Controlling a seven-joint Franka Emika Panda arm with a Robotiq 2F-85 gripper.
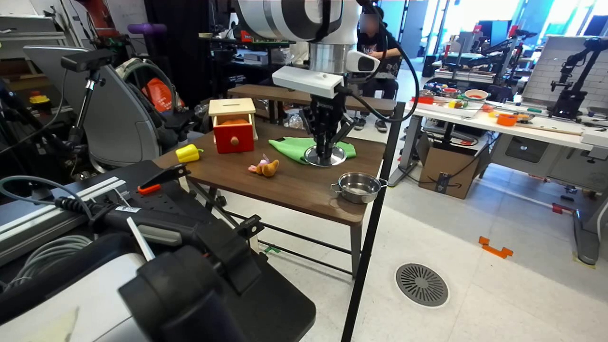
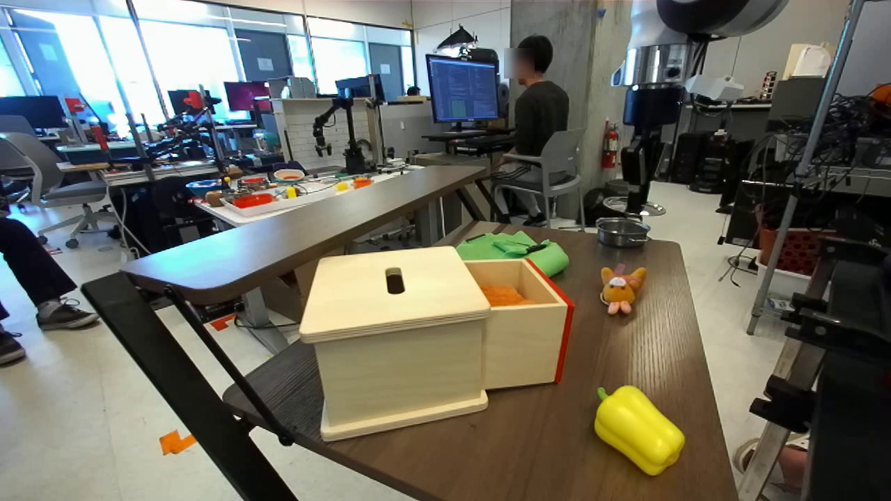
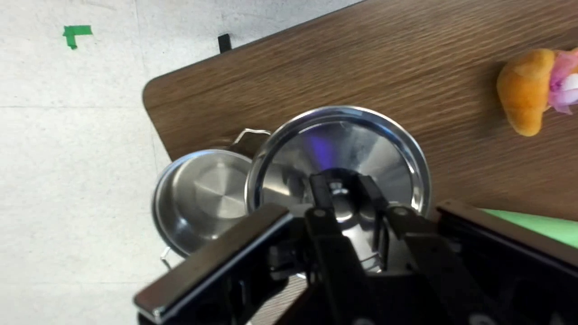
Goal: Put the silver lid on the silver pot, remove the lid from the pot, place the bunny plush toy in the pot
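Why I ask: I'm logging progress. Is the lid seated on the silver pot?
No: in an exterior view, the claw holds the silver lid clear of the open silver pot.

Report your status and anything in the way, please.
Gripper holds lid. Lid raised, not yet on pot. Bunny and green cloth nearby, neither touching pot.

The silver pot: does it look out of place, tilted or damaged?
Its place looks a little odd: the silver pot stands at the edge of the table, near a corner, and in the wrist view it seems to jut partly past that edge, over the floor. I see no clear tilt or damage.
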